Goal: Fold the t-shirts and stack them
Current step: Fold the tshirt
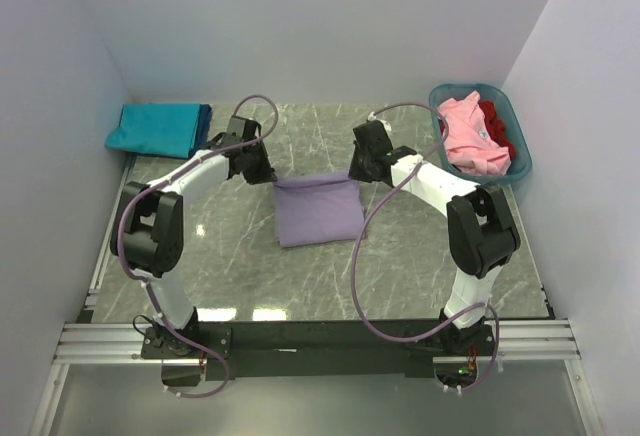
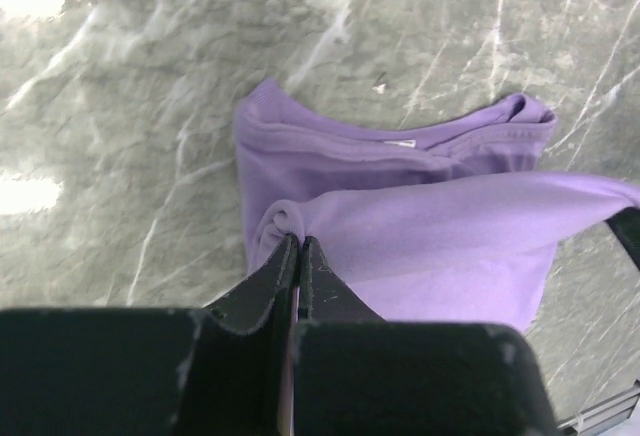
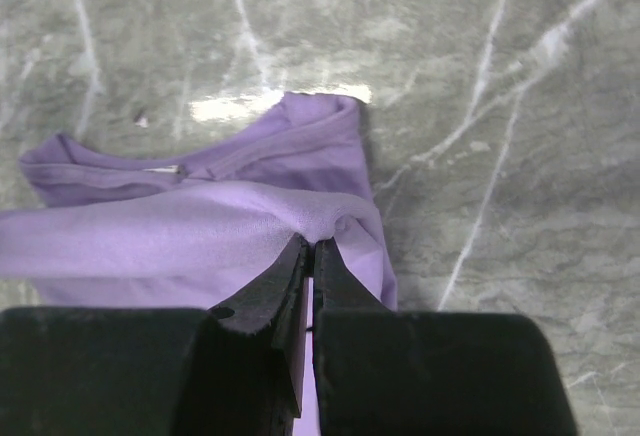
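Top external view had the lavender t-shirt (image 1: 318, 211) lying partly folded mid-table, between the two arms. At its far edge the left gripper (image 2: 298, 246) pinched the left corner of a raised fold, jaws closed on the cloth, and the right gripper (image 3: 308, 248) clamped the right corner likewise. Farther back, a folded teal t-shirt (image 1: 155, 128) lay at the far left, while a pink t-shirt (image 1: 468, 141) and a red t-shirt (image 1: 497, 128) sat in the blue basket (image 1: 437, 106) at the far right.
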Tool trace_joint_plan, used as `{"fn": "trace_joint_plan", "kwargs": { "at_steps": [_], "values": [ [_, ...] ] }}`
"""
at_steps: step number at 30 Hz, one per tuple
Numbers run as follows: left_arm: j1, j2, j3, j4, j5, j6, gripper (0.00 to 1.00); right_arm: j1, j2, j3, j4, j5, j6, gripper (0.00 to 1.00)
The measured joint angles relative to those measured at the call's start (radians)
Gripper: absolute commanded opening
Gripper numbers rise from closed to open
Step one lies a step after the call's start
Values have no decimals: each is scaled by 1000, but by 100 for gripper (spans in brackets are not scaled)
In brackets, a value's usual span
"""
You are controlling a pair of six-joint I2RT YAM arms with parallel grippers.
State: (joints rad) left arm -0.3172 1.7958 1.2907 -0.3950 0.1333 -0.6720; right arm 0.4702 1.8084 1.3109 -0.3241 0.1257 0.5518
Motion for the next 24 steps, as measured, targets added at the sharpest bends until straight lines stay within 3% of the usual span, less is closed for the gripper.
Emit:
{"fn": "trace_joint_plan", "kwargs": {
  "at_steps": [6, 10, 12, 15, 16, 17, 19, 20, 24],
  "values": [
    [-8, 71, 55, 20, -14, 7, 5, -5, 0, -8, 3, 25, 21, 0],
    [-8, 146, 101, 21, -40, 6, 9, -23, 37, 13, 4, 20, 28, 12],
    [-8, 180, 121, 21, -54, 6, 18, -30, 68, 34, 1, 16, 28, 18],
    [-8, 209, 143, 13, -78, 8, 39, -38, 107, 58, 0, 16, 28, 29],
    [-8, 212, 151, 10, -85, 9, 48, -40, 109, 58, 0, 16, 27, 34],
    [-8, 212, 156, 8, -91, 10, 65, -42, 110, 58, -5, 16, 26, 35],
    [-7, 205, 166, 5, -105, 12, 79, -45, 104, 58, -5, 13, 19, 37],
    [-7, 195, 167, 4, -116, 11, 85, -46, 97, 58, -6, 10, 14, 37],
    [-11, 92, 125, 3, -148, 7, 86, -48, 29, 41, 10, -52, -20, 38]
  ]
}}
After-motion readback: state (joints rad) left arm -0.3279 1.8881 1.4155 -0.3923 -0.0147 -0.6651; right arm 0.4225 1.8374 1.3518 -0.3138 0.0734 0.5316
